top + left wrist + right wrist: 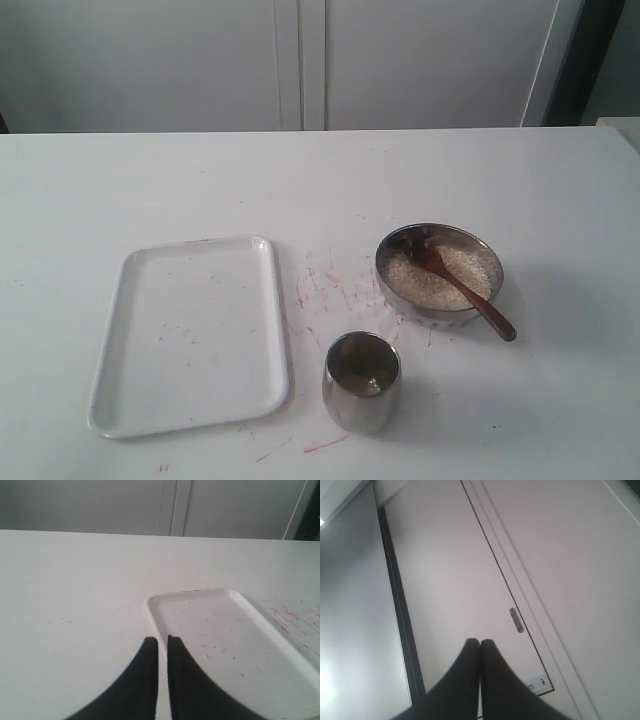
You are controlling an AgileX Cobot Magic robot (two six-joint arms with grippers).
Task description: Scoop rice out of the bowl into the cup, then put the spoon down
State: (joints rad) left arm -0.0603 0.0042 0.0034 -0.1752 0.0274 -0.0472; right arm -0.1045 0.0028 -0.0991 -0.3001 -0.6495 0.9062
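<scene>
The spoon [465, 290] is lying in the rice [455, 265] of the bowl [438, 316], handle over the rim, right of the centre of the table [150, 180]. The cup [361, 395] is standing just beside the bowl, toward the near edge. The left gripper [162, 641] is hovering over a white tray's [235, 594] corner, slightly open and empty; the right gripper [480, 642], clenched, is facing a cabinet door [445, 580].
</scene>
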